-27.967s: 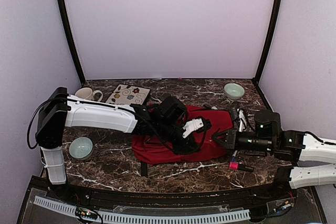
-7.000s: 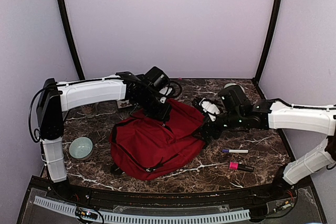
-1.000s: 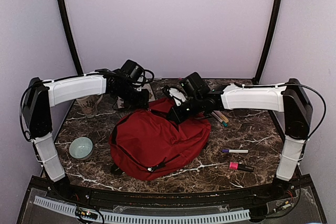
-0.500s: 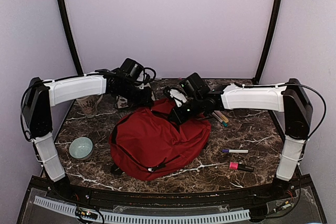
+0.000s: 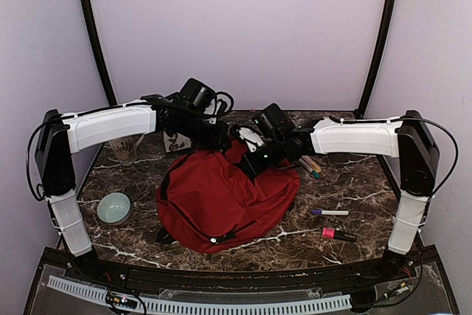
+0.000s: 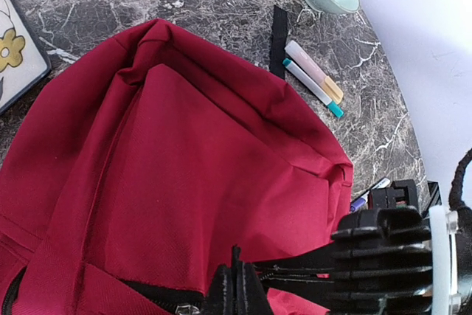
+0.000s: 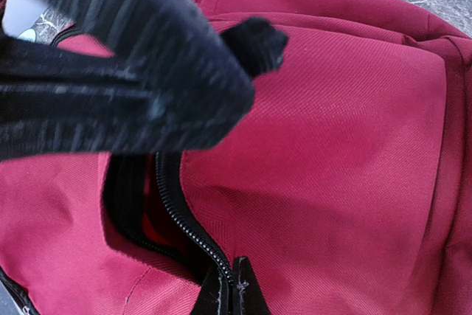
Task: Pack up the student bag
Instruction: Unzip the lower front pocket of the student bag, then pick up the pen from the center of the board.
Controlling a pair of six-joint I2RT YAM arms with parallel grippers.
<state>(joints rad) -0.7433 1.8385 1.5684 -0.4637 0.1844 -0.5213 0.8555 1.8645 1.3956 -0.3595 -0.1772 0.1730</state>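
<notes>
left tool: jaws pinched together on the bag's zip edge, at its top end.
right tool: jaws narrow, closed on the zip line, just beside the left tool; the zip gapes open to its left in the wrist view.
bag: dark red, slumped on the bench, spreading from both tools toward the arm bases.
pens: two side by side, past the bag's far corner from the left tool, near a black strap.
bowl: well apart from the left tool, on its outer side.
purple marker, pink marker: well apart from the right tool, toward its arm's base.
mug: under the left arm.
</notes>
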